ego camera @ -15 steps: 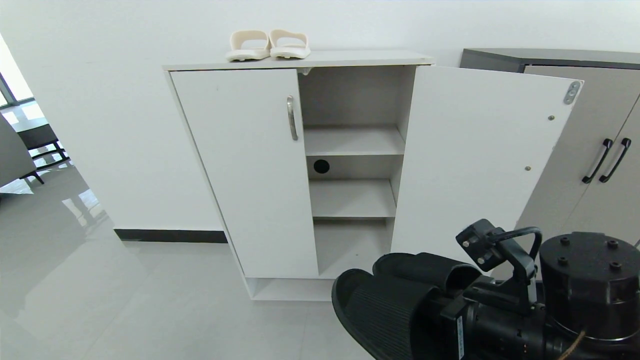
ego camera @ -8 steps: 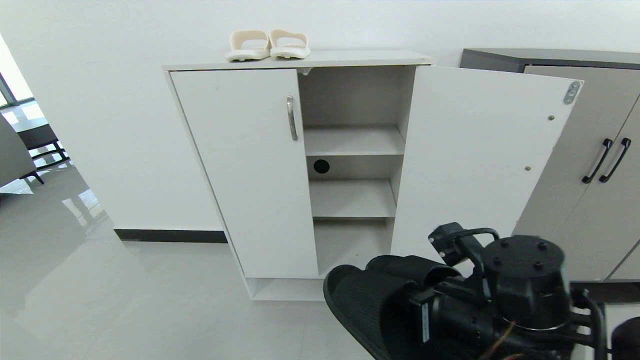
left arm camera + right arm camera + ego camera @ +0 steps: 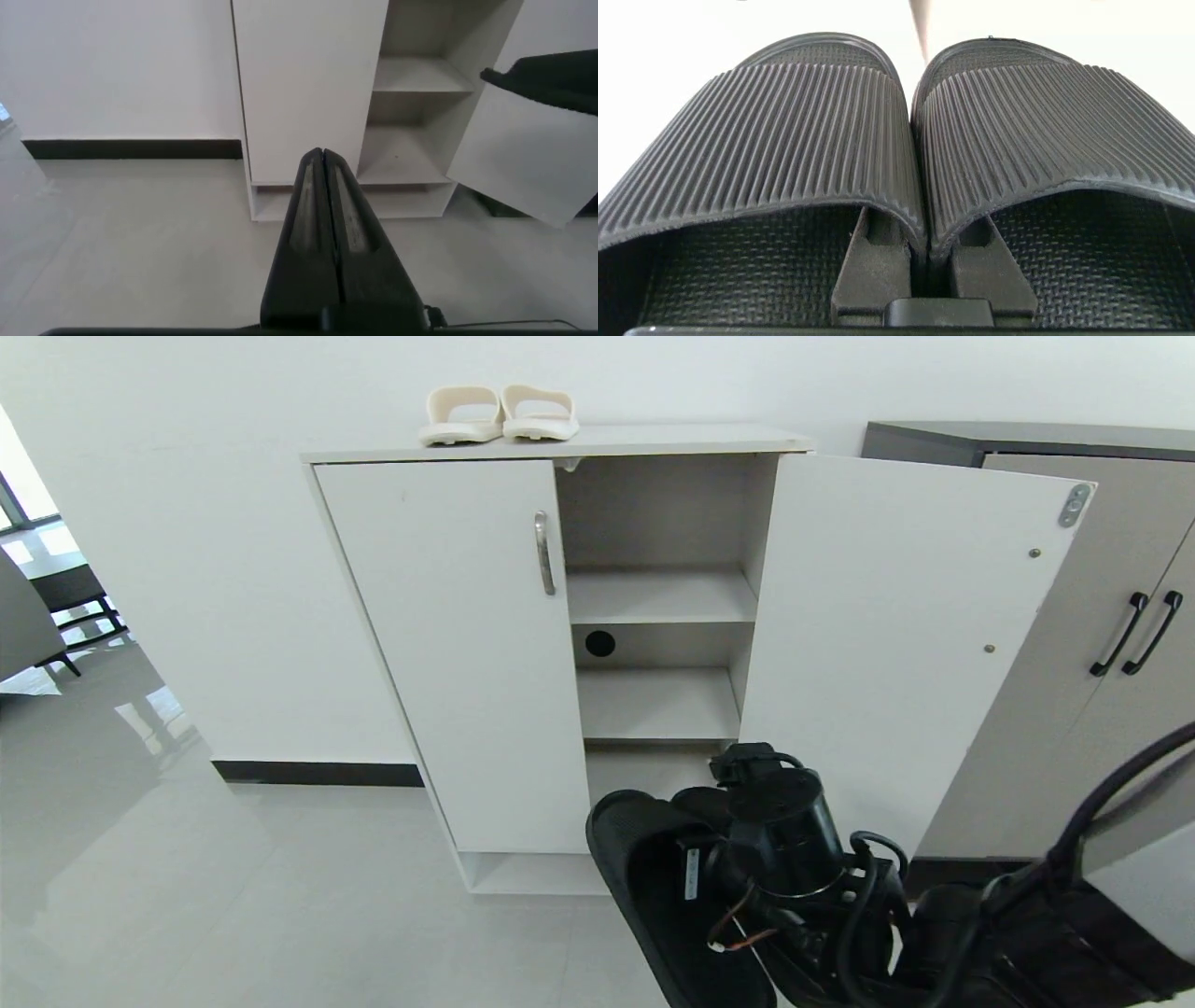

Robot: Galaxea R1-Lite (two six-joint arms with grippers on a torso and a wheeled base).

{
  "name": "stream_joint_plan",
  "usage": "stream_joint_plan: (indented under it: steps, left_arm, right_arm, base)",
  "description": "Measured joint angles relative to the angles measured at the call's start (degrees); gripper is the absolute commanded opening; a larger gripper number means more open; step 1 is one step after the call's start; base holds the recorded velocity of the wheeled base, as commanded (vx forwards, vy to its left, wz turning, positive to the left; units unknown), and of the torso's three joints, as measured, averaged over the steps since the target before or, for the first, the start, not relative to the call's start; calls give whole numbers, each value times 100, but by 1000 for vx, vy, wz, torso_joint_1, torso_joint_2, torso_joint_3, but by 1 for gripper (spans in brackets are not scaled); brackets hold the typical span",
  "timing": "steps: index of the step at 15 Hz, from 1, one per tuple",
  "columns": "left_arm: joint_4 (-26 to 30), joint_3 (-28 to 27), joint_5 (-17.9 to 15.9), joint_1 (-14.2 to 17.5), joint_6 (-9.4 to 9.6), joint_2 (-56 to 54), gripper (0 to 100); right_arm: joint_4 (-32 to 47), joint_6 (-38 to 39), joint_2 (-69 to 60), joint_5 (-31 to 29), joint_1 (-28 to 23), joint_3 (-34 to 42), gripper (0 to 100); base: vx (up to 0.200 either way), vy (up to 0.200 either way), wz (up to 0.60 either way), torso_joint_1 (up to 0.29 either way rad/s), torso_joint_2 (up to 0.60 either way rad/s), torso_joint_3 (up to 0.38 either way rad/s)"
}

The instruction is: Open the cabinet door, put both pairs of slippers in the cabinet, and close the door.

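Right gripper [image 3: 922,257] is seen pinching the inner edges of the black slippers [image 3: 822,131]. Over the last second the pair has been swung leftward, and it is now held low before the open half of the cabinet [image 3: 653,513], so placing is judged under way. Beige slippers [image 3: 499,415] lie on top. The pinch, hidden behind the wrist in the head view, is laid bare by the right wrist view. Left gripper [image 3: 324,219] is pressed together, empty.

White wall [image 3: 187,569], glossy pale floor [image 3: 233,915], grey cupboard [image 3: 1074,728] at right; bright window [image 3: 23,518] far left
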Motion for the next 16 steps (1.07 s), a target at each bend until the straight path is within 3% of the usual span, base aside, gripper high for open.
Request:
stream_joint_plan:
  steps: [2, 4, 9, 16]
  left_arm:
    - [0, 0, -9, 0, 9, 0, 0]
    - [5, 0, -11, 2, 11, 0, 0]
    - [5, 0, -11, 0, 11, 0, 0]
    - [2, 0, -2, 2, 13, 0, 0]
  right_arm:
    - [5, -141, 358, -824, -2, -444, 0]
    - [-84, -486, 592, -1240, -2, -706, 0]
    - [-1635, -1642, 934, -1592, -7, -990, 0]
    - [-1769, -1883, 1442, -2009, -145, -1844, 0]
  base:
    - [0, 0, 0, 0, 2, -188]
    - [0, 0, 0, 5, 0, -193]
    - [0, 0, 0, 4, 3, -194]
    - [0, 0, 0, 4, 2, -198]
